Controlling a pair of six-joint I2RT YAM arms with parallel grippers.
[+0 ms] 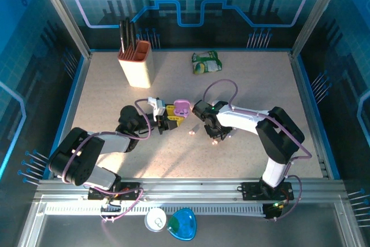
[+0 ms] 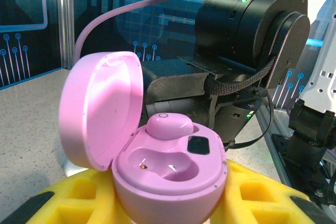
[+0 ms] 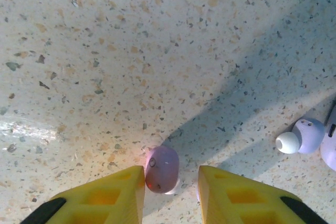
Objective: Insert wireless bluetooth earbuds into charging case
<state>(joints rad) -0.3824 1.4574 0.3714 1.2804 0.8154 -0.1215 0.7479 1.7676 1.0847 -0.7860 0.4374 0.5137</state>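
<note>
My left gripper (image 2: 168,200) is shut on the open pink charging case (image 2: 173,182), held between its yellow fingers (image 2: 262,195); in the top view the case (image 1: 181,107) sits mid-table. Its lid (image 2: 100,108) stands up at the left. One pink earbud (image 2: 169,125) sits in the far slot, and the near slot (image 2: 163,163) is bare. My right gripper (image 3: 171,187) points down at the table, open around a pink earbud (image 3: 161,169) lying there. The left finger (image 3: 110,195) touches it and a gap remains at the right finger (image 3: 236,195). A lilac earbud (image 3: 302,136) lies to the right.
A knife block (image 1: 136,65) stands at the back left and a green packet (image 1: 206,62) lies at the back centre. A white disc (image 1: 155,219) and a blue piece (image 1: 182,224) rest beyond the near rail. The right arm's wrist (image 2: 247,30) looms just behind the case.
</note>
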